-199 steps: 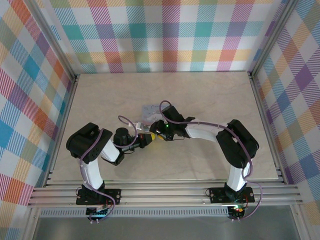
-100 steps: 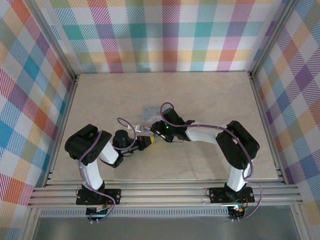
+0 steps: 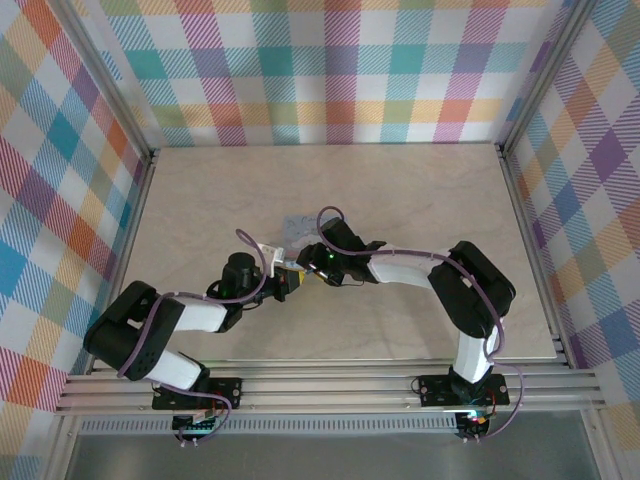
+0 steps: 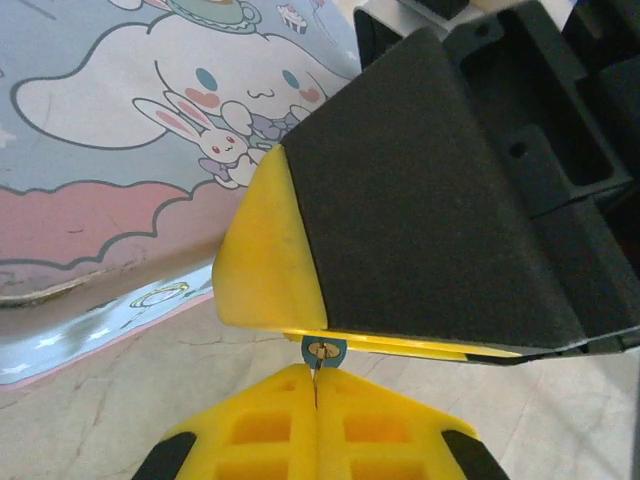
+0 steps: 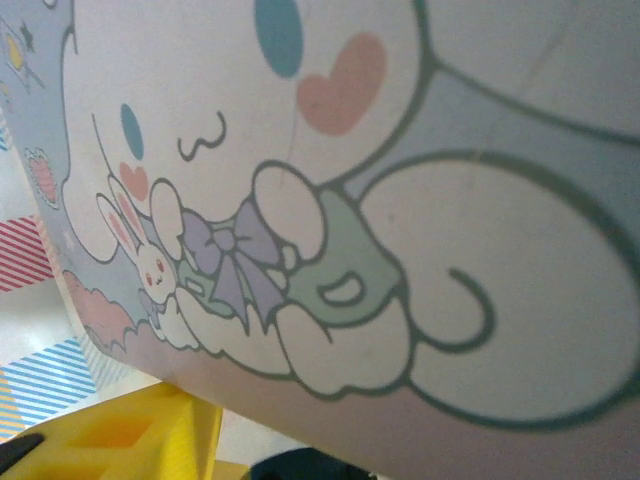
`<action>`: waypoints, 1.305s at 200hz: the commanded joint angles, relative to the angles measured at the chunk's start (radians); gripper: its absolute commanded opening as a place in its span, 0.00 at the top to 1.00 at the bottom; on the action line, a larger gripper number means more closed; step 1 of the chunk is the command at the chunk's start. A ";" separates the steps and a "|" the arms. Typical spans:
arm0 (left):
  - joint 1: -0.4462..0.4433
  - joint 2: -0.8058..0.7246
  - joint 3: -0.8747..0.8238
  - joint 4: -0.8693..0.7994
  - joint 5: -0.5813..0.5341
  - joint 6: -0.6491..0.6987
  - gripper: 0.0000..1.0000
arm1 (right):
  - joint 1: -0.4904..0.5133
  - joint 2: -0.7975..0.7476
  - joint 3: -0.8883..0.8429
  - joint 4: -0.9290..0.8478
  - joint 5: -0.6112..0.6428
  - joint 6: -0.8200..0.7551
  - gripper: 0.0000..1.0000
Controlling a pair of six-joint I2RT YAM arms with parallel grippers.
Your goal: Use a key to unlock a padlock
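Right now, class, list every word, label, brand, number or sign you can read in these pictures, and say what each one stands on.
None can be read.
The tin carries only cartoon pictures: a white long-eared character, a small rabbit, clouds and stars, with no letters or numbers.
In the top view the tin is too small to show any print.

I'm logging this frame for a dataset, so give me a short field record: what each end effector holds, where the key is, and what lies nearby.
left end effector: shut on the key
key: thin blade, tip at the padlock keyhole
padlock: bluish bit pokes out below the right end effector, which seems clamped on it
tin: cartoon print, lying on the table behind both
unlocked: cannot tell
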 commanded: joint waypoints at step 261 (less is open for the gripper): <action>-0.228 -0.250 0.034 -0.322 -0.362 0.430 1.00 | 0.012 -0.047 0.130 -0.309 -0.161 -0.139 0.69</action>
